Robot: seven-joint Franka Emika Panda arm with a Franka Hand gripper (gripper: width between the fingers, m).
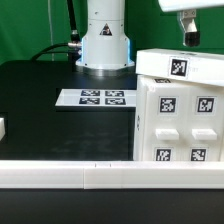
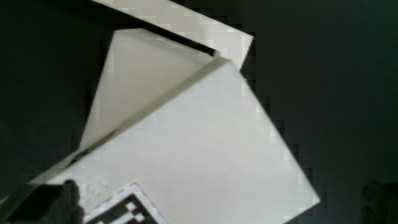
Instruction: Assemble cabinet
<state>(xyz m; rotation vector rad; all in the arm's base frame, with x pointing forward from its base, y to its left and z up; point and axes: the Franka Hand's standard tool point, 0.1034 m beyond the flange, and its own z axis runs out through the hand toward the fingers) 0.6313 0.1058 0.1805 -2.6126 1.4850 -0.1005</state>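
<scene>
Your cabinet [image 1: 178, 110] stands at the tabletop's [image 1: 40, 95] front edge, toward the exterior view's right. The gripper [image 1: 189, 30] hovers above it; the fingers are apart. Descend slowly, centred over a wall.

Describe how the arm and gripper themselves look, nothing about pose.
The arm's base is a glossy white rounded column with a dark joint band, and black cables trail behind it. The gripper shows as a white body with a dark part beneath; its fingers are unclear.
</scene>
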